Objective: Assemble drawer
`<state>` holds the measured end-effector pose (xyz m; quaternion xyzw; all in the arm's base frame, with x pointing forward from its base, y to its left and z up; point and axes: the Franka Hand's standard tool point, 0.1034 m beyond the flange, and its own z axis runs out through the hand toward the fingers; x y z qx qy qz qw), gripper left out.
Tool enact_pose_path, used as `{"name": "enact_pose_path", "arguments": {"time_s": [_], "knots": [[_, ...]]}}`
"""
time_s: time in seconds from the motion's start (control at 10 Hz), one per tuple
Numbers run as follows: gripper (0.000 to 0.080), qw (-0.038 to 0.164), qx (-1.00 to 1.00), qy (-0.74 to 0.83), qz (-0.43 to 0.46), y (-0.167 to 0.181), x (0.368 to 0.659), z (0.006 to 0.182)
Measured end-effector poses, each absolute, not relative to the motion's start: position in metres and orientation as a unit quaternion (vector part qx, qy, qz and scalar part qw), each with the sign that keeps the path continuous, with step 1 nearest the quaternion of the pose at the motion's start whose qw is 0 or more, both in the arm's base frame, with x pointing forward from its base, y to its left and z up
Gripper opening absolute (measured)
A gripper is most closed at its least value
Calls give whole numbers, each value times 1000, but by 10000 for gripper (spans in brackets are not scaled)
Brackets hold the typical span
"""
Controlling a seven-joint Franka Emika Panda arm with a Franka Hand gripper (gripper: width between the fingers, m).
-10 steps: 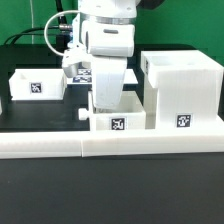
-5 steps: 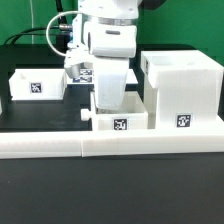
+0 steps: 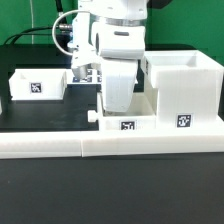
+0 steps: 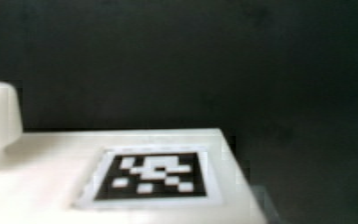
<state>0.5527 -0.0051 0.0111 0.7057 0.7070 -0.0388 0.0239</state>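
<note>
Behind the low front bars [image 3: 110, 147], a small tray [image 3: 127, 124] sits just beside the tall casing [image 3: 185, 85] on the exterior view's right. The gripper [image 3: 118, 106] hangs over this tray, its fingertips hidden, so I cannot tell their spread. A second tray [image 3: 35, 86] lies farther back, on the exterior view's left.

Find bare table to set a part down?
Bare black table between the small white open-top plastic tray on the exterior view's left and the middle white tray. Crowded: gripper at that tray, close beside the tall white casing.
</note>
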Motion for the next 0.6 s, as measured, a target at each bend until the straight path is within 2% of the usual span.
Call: {"name": "enact_pose_path", "arguments": {"time_s": [0.6], "knots": [[42, 26, 705, 708, -33, -1, 550, 8]]}}
